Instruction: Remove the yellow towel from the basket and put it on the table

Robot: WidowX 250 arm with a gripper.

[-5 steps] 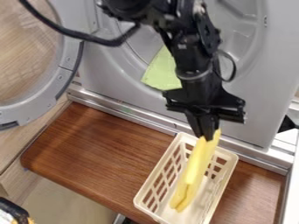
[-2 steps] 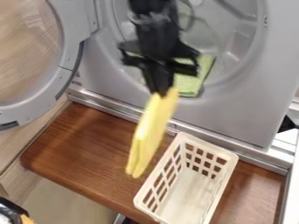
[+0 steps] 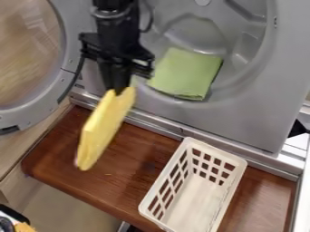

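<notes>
The claw is gripping the yellow towel and swinging it away from the basket, over the left of the worktop, so removal is looking finished and lowering is remaining, with room lying between basket and left edge, the grey machine standing close behind.

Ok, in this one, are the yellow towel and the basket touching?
Apart. The camera view shows the yellow towel hanging from the pincer, with a strip of brown wood plainly visible between it and the basket.
</notes>
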